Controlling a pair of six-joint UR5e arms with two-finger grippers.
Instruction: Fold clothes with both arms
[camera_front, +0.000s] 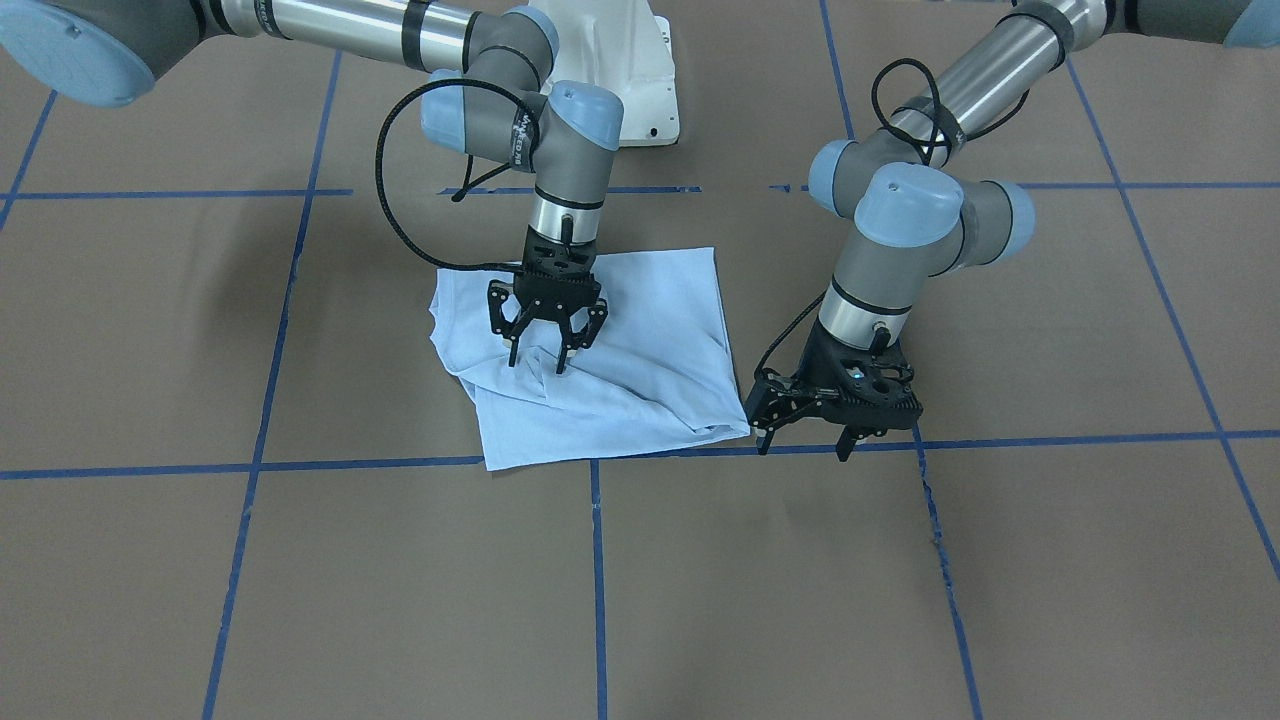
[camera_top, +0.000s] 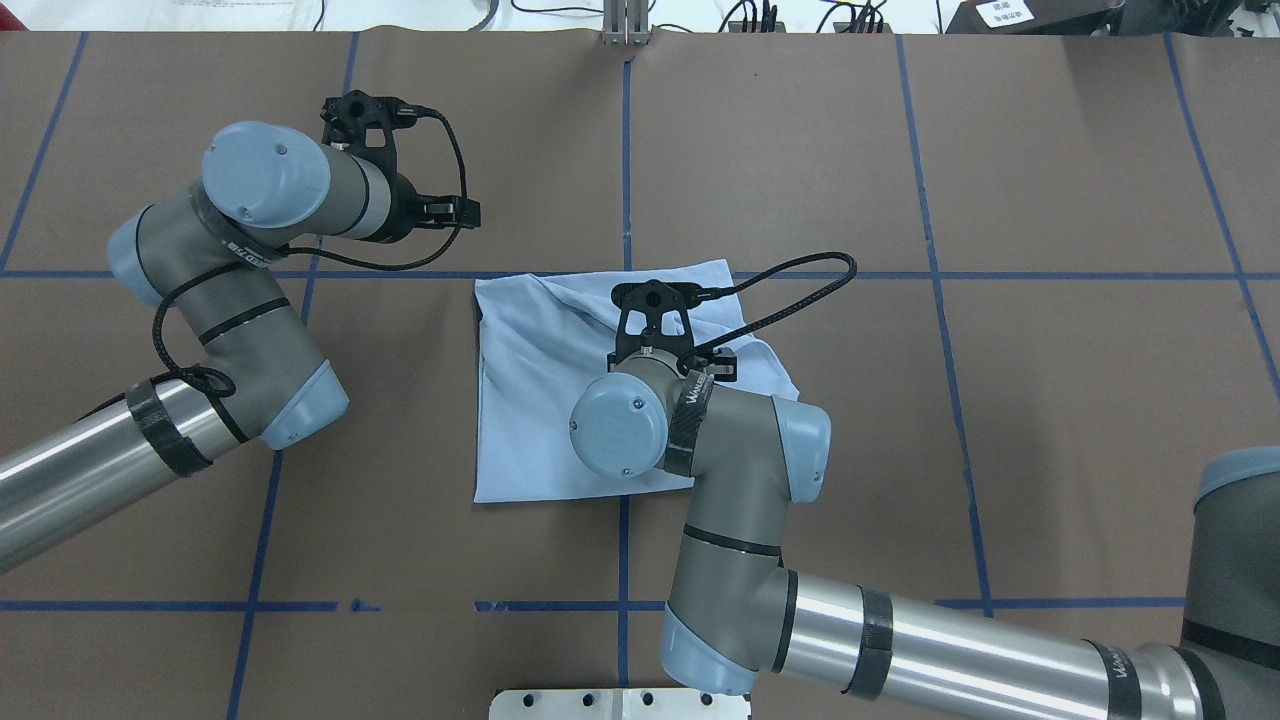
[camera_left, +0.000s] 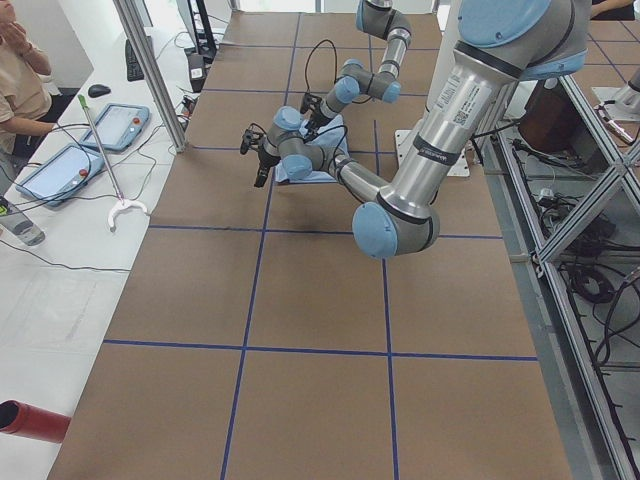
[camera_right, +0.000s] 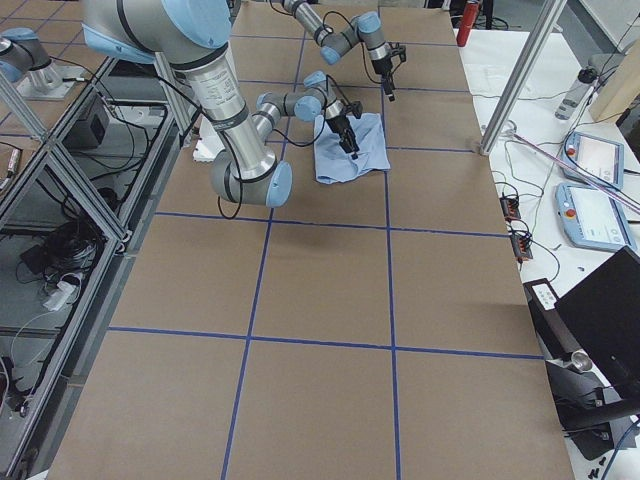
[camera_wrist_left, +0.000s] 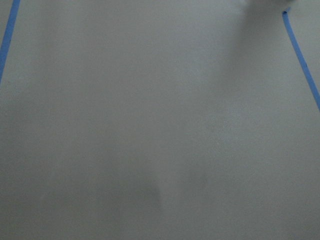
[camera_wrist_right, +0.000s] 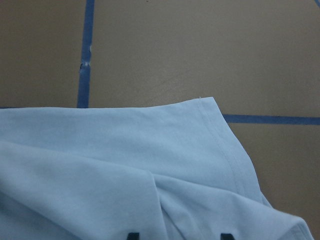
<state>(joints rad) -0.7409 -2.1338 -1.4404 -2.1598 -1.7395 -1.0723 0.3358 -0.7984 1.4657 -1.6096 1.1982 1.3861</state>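
The light blue T-shirt lies folded into a rough, wrinkled square on the brown table; print and collar are hidden. Right at the wrinkled middle of the cloth my right gripper points down at a slant, open. In the right wrist view its two tips show apart at the bottom edge over the shirt, with a fold of cloth between them. My left gripper hangs open and empty just off the shirt's far corner, low over bare table. The left wrist view shows only table paper.
Blue tape lines divide the brown table cover. The white pedestal base stands behind the shirt. A person and teach pendants are beside the table's long edge. Black cables loop off both wrists.
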